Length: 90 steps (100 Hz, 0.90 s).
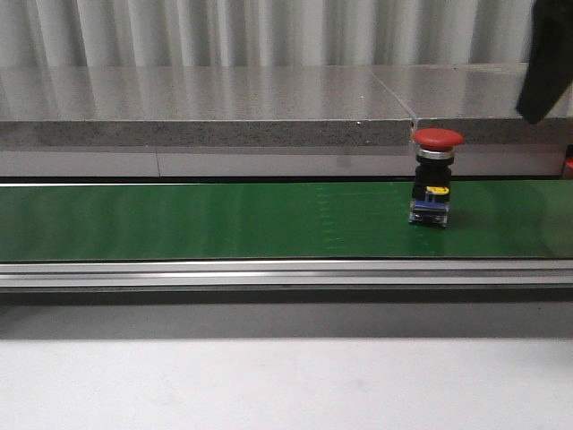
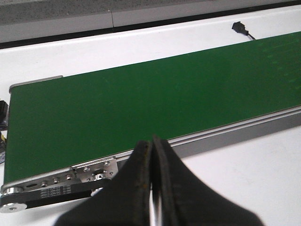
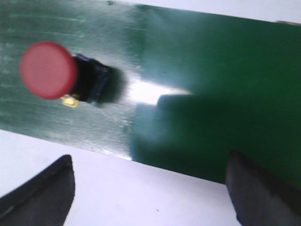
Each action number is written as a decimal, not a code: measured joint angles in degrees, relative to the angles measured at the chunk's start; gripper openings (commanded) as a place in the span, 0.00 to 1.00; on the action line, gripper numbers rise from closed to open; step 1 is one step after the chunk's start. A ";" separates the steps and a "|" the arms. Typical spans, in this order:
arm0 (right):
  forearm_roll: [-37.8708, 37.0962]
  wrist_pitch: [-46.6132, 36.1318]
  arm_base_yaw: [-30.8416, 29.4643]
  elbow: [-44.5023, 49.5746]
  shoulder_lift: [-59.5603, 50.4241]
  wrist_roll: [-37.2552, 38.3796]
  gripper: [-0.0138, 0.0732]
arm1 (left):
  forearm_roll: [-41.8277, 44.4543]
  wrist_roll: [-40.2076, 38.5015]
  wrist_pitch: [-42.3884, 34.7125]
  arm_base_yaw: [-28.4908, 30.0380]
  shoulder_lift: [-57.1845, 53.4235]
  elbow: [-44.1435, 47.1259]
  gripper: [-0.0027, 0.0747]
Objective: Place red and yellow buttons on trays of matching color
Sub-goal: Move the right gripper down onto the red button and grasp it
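Over on the left side, the left pincer (image 2: 153, 188) hangs well above the near side of the green conveyor belt (image 2: 141, 108), its two dark fingers pressed together with barely a slit between them and nothing caught in that slit. From its wrist view that end of the belt is bare, with only the roller housing and a small black plug (image 2: 240, 28) lying on the white surface (image 2: 235, 188) beyond the far edge. Moving rightward along the belt in the front view, the one task piece I can see is a red button (image 1: 436, 175), a mushroom-headed switch standing upright on the belt, its red cap on top and a black and blue body with a yellow tag beneath. Further right, the right pincer (image 3: 150, 188) hovers above and to one side of that button, its fingers spread wide apart and holding nothing; a dark part of that arm shows at the top right corner of the front view. As for progress, I would say the job has hardly begun: the red button is not gripped and sits on the belt, no yellow button is in sight, and neither the red tray nor the yellow tray appears in any view, so I cannot tell whether anything has already been sorted.
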 measured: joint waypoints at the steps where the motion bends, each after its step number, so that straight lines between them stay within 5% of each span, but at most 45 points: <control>1: 0.24 0.02 0.37 -0.19 0.41 -0.42 0.90 | 0.00 0.00 0.00 0.00 0.00 0.00 0.01; 53: 2.31 3.16 3.91 -12.68 15.33 -5.90 0.87 | 0.00 0.00 0.00 0.00 0.00 0.00 0.01; 75: 2.20 3.28 3.91 -13.19 17.58 -6.50 0.45 | 0.00 0.00 0.00 0.00 0.00 0.00 0.01; 90: 1.53 3.28 3.91 -13.32 17.59 -6.73 0.33 | 0.00 0.00 0.00 0.00 0.00 0.00 0.01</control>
